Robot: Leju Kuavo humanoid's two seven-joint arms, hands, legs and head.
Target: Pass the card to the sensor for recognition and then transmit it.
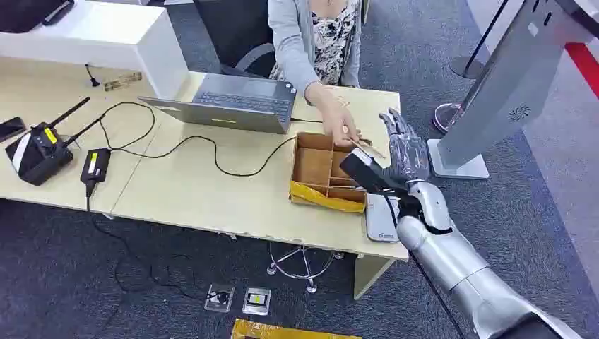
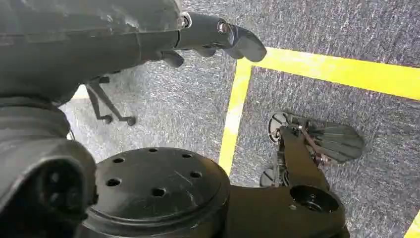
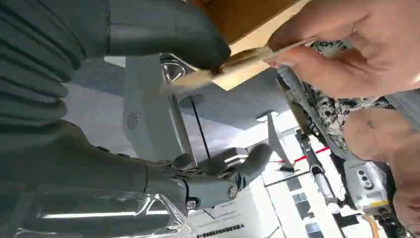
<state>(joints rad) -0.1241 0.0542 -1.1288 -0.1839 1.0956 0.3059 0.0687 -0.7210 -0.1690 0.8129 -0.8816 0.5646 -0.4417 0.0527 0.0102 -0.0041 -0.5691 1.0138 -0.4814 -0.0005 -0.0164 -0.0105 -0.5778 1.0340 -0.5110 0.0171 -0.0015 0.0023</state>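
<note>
Robot hand against thin tan card

A card, blurred at close range, sits between the right hand's thumb and a person's hand, its print unreadable. The person's hand covers the card's far end, so whether the robot's fingers grip it cannot be told. Beyond the hand, the kiosk is cut off at the frame edge.
</note>
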